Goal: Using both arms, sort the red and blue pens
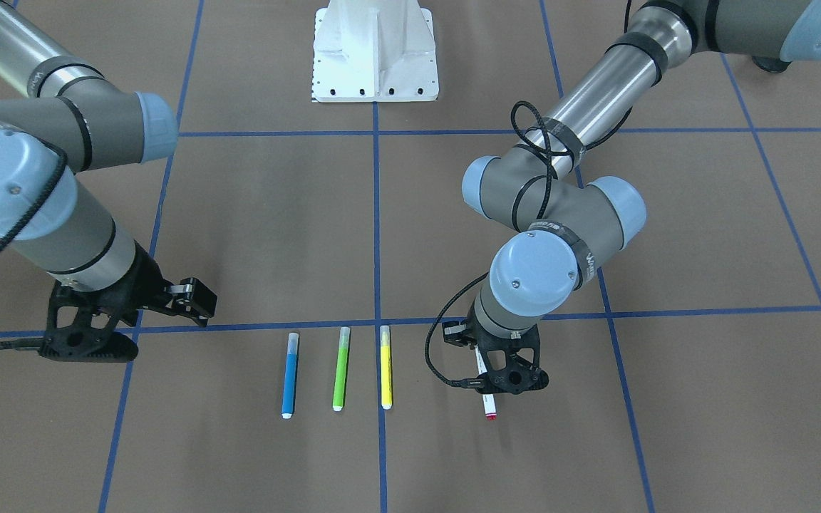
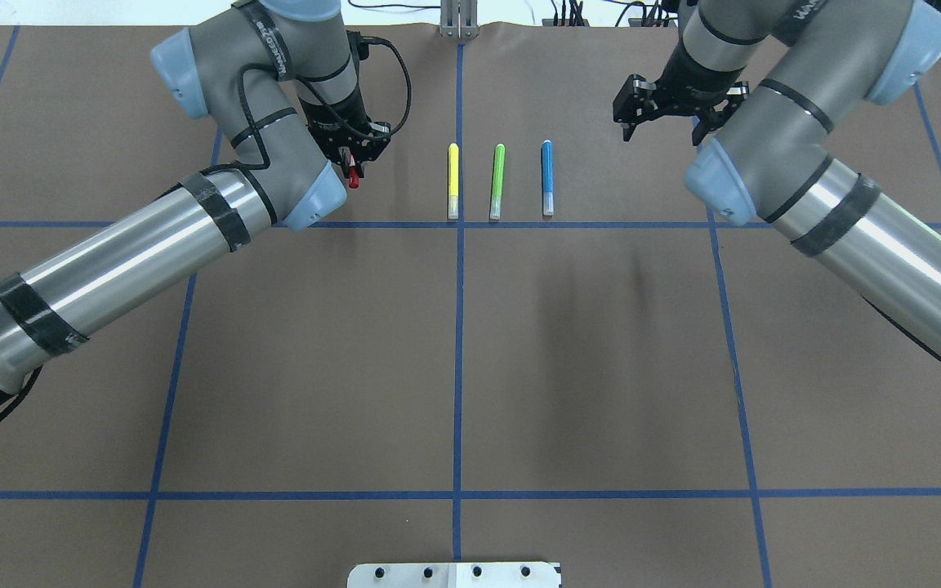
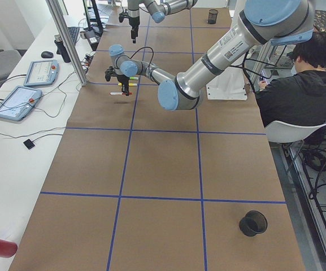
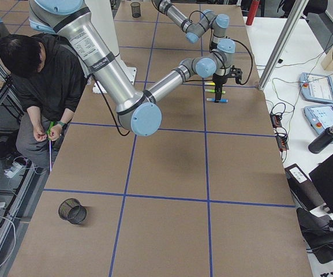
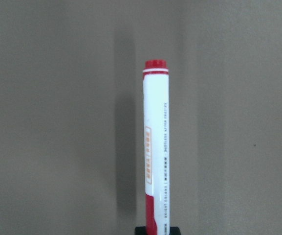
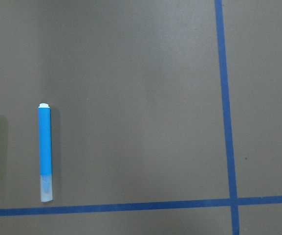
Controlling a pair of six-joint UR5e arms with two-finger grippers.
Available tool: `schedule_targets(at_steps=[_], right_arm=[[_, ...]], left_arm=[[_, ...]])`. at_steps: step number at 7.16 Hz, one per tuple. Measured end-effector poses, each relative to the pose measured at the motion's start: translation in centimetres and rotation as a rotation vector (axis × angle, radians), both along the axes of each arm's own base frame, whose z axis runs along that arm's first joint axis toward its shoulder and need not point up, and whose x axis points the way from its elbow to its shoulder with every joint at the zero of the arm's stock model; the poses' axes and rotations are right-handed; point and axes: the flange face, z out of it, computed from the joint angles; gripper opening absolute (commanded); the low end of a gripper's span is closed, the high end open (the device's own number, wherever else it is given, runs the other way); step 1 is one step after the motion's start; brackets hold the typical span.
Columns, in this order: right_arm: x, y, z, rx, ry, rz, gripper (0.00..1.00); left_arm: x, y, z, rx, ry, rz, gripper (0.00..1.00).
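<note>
The left tool (image 2: pixel 350 158) is clenched on the white-barrelled marker with red cap and red end (image 5: pixel 155 147), gripping it low on the barrel so that most of its length sticks out ahead of the wrist camera. Its shadow falls apart from the barrel, so I judge it held just clear of the brown paper-covered table (image 2: pixel 601 367).

In the overhead view this pen sits at nine o'clock of the yellow marker (image 2: pixel 452 180). The slim green marker (image 2: pixel 497 180) and the blue-barrelled marker with a translucent cap (image 2: pixel 547 175) follow toward three o'clock. All three lie parallel on the table with gaps between them, probably so that fingers can straddle one barrel without nudging its neighbour.

The right tool (image 2: pixel 665 118) is released, fingers spread and holding nothing, at about two o'clock of the blue marker. That marker lies at the row's end nearest that arm and is likely its target.
</note>
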Motion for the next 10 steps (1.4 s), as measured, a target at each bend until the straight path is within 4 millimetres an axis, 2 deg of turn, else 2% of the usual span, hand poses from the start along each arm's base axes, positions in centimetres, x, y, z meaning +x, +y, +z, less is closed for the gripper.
schedule_targets(at_steps=[1,3,5,7,9,10], right_arm=[[-2.9,-0.8,-0.6,0.015,0.012,0.000,0.98],[-7.3,-1.6,0.1,0.042,0.015,-0.003,0.96],[-10.4,-0.5,0.8,0.064,0.031,-0.020,0.94],[-13.2,-0.1,0.4,0.080,0.043,-0.038,0.92],[-15.9,-0.6,1.0,0.083,0.051,-0.052,0.84],[-16.8,-0.4,1.5,0.079,0.056,-0.059,0.76]], left_arm=[[-2.0,-1.3,0.1,-0.010,0.003,-0.017,0.00],[-6.5,-2.8,0.8,-0.044,0.008,-0.052,0.00],[-10.0,-2.4,2.5,-0.062,0.030,-0.067,0.00],[-11.4,-1.6,3.5,-0.061,0.043,-0.070,0.00],[-11.6,-1.5,3.6,-0.060,0.043,-0.071,0.00],[-11.7,-1.5,3.7,-0.060,0.043,-0.072,0.00]])
